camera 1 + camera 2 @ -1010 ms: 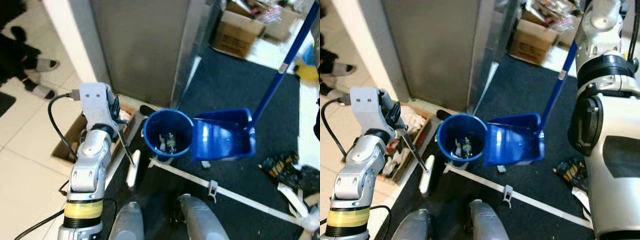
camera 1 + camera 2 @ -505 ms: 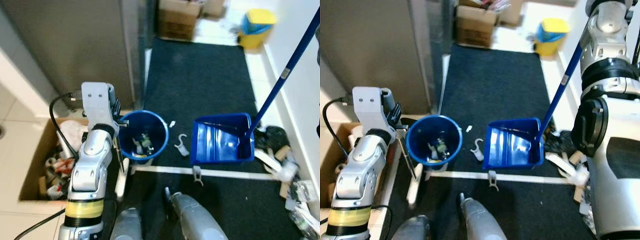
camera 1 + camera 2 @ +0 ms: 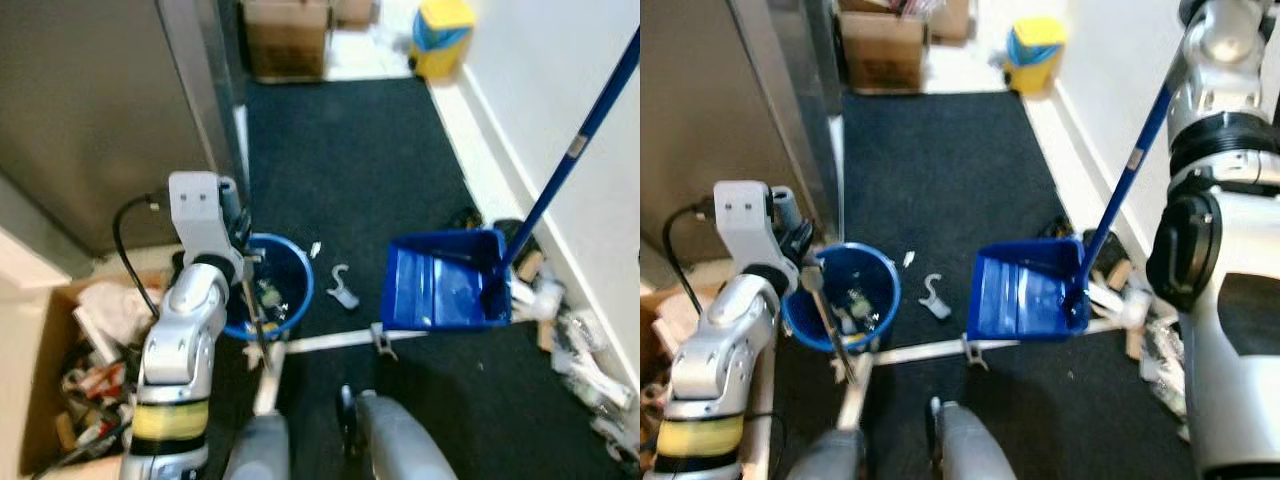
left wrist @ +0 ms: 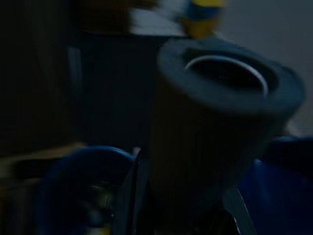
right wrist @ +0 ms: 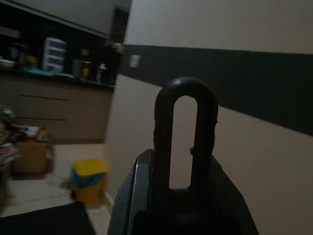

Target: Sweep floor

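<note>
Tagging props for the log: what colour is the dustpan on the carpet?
Blue, pan and long handle alike. The dustpan shows best in the left eye view.

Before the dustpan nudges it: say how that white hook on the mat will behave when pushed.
The white hook looks like thin plastic, so probably light and stiff. On the dark mat it may snag rather than slide. Being curved and flat-lying, it would likely spin, not roll, toward the dustpan.

A yellow bin [image 3: 1036,52] with a blue band stands on pale tiles at the far end of the dark carpet [image 3: 350,160]. A cardboard box [image 3: 286,38] sits left of it, beside the grey metal cabinet [image 3: 90,110]. Nearer, an open carton [image 3: 60,400] holds mixed clutter.
</note>
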Available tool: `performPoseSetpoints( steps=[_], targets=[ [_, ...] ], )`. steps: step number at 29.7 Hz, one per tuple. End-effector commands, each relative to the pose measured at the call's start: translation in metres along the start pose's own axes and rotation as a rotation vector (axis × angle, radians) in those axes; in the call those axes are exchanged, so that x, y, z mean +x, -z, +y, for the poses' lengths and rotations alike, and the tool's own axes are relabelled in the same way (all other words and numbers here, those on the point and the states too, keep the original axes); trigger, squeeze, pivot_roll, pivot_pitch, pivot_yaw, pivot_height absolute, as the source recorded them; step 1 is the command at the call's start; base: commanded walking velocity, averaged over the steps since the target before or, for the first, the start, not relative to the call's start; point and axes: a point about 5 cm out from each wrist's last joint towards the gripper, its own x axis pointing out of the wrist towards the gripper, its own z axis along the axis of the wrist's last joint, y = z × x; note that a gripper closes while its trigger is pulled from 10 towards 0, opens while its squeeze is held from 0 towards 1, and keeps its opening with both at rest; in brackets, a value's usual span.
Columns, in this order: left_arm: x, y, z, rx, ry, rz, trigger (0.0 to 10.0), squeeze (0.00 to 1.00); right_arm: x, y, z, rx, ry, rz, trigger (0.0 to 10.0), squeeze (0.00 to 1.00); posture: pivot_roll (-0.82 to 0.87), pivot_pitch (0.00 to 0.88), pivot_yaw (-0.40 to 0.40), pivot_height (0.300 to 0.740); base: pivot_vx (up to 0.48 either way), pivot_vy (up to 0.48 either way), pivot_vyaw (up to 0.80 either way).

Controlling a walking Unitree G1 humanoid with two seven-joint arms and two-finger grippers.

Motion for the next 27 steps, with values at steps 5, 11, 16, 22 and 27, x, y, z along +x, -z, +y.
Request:
performPoseSetpoints(
  steps=[5, 11, 16, 22, 27],
  targets=[
    [-0.002, -0.008, -0.024, 0.005, 0.12, -0.046, 10.0, 0.0, 0.001, -0.004, -0.004, -0.007, 0.011, -0.015, 10.0, 0.0, 0.14, 0.047, -0.093, 0.74, 0.0, 0.0, -0.8],
    [0.006, -0.022, -0.016, 0.136, 0.018, -0.132, 10.0, 0.0, 0.0, -0.002, -0.002, -0.003, 0.008, -0.011, 10.0, 0.0, 0.14, 0.048, -0.09, 0.74, 0.0, 0.0, -0.74],
    [0.008, -0.035, -0.002, 0.204, -0.036, -0.168, 10.0, 0.0, -0.001, 0.003, -0.001, 0.003, 0.005, 0.0, 10.0, 0.0, 0.14, 0.048, -0.084, 0.74, 0.0, 0.0, -0.08],
    [0.01, -0.042, 0.012, 0.24, -0.108, -0.196, 10.0, 0.0, -0.004, 0.013, 0.002, 0.034, -0.008, 0.03, 10.0, 0.0, 0.14, 0.047, -0.08, 0.74, 0.0, 0.0, 0.0],
    [0.01, -0.047, 0.028, 0.299, -0.205, -0.231, 10.0, 0.0, -0.018, 0.045, 0.016, 0.084, -0.052, 0.121, 10.0, 0.0, 0.14, 0.049, -0.078, 0.74, 0.0, 0.0, 0.0]
  ],
)
